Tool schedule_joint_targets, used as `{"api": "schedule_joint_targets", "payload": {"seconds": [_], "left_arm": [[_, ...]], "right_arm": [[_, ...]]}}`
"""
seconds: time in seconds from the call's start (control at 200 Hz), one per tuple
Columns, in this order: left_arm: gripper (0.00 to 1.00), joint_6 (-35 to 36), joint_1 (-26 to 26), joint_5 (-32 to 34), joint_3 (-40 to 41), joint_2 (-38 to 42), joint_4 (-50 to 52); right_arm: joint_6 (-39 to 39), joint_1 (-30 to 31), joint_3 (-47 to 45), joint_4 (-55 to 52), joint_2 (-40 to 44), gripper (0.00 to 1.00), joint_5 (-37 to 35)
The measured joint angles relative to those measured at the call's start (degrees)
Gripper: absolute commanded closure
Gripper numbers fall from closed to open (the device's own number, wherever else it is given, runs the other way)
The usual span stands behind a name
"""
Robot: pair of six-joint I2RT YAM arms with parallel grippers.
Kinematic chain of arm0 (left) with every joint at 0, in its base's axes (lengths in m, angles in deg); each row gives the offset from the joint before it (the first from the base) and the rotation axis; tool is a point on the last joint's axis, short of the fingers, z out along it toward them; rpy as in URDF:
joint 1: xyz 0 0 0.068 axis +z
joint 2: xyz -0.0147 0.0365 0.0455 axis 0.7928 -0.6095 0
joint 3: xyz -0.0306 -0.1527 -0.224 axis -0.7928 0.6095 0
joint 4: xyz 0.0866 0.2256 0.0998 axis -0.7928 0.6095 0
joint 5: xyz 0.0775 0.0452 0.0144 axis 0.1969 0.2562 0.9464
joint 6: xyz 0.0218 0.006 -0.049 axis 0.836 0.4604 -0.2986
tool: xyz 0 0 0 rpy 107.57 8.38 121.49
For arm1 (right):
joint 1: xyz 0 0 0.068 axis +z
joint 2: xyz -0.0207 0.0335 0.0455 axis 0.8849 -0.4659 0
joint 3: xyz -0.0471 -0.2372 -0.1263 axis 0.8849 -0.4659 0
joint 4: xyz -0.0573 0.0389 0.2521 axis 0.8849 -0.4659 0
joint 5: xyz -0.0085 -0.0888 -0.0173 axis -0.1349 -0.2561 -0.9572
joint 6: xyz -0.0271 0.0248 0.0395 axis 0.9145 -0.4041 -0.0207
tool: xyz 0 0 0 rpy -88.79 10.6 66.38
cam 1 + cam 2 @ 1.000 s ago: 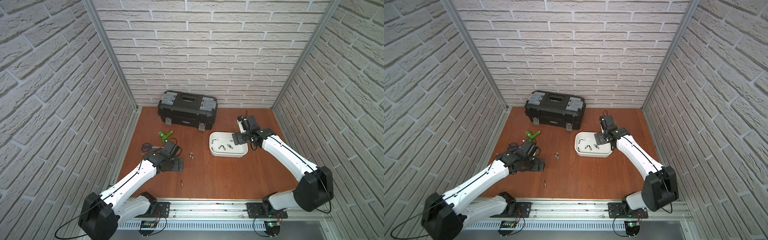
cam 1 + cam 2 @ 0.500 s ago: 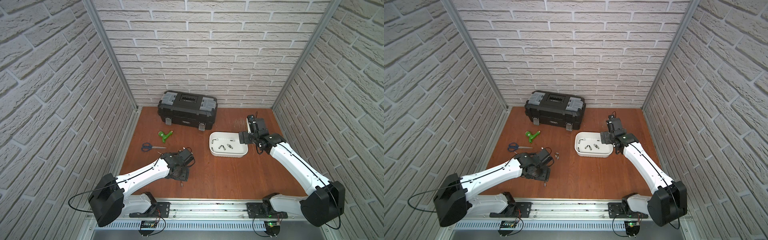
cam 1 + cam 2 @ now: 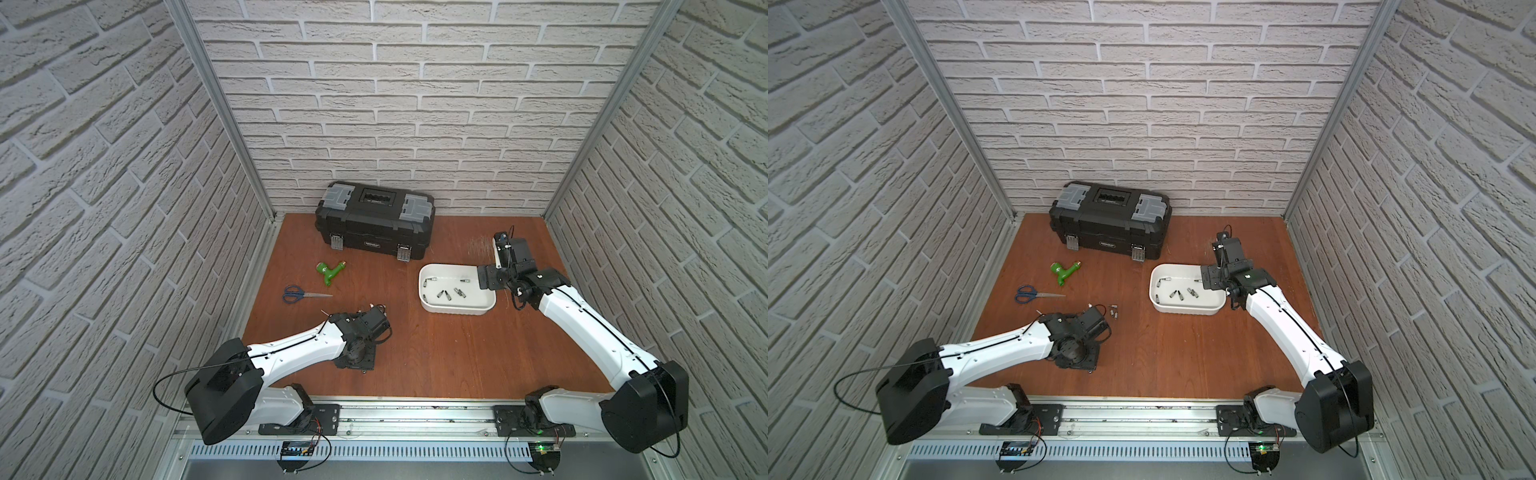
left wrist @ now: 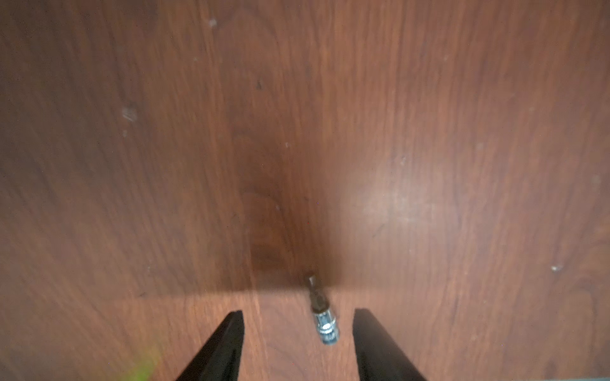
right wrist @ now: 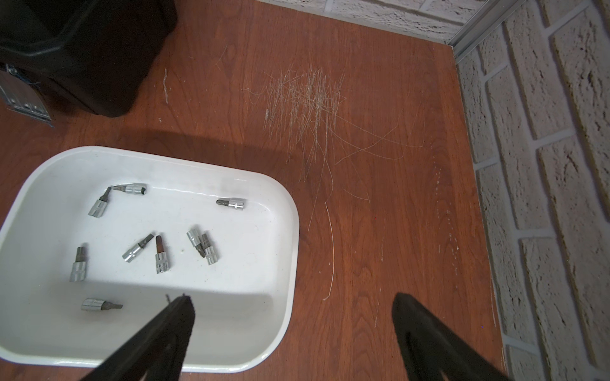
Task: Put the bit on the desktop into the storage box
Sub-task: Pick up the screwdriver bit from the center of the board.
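Grasp stage. Desktop [image 3: 436, 353]: reddish wood-grain board. Storage box [image 3: 453, 309], at 3 o'clock: glossy white tub, rounded corners, holding nine bits [image 5: 161, 255]. Right gripper [image 5: 293, 297] hangs wide open across its rim. Left gripper [image 4: 297, 312], at 7 o'clock, stands half-open astride the bit [image 4: 325, 325], a ribbed chrome stub with dark tip, untouched. Next, judged: close squarely, then lift.

desktop [image 3: 436, 353] centre: open | toolbox [image 3: 374, 232]: blocks rear | scissors [image 3: 305, 294]: left

Bit [image 4: 325, 321] blurred; toolbox [image 5: 82, 49] cropped at edge; left claw [image 4: 297, 316] hidden in both top views.
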Motion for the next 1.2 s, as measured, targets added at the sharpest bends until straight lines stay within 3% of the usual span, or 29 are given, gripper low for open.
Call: {"api": "schedule_joint_targets", "payload": {"seconds": [0.48,0.835,1.2], "left_arm": [[0.69,-1.2,-1.9,-1.2,-0.3,-5.2,-3.1],[0.72,-3.2,-3.9,-0.3,-0.2,-4.9,-3.3],[0.86,-5.3,-4.8,0.9,1.7,-2.6,-4.2]], "right_arm": [[-0.2,0.0,-0.5,0.2,-0.1,0.02,-0.2],[-0.2,0.0,-0.8,0.4,-0.1,0.02,-1.0],[-0.2,-0.1,-0.8,0.4,-0.1,0.02,-1.1]]}}
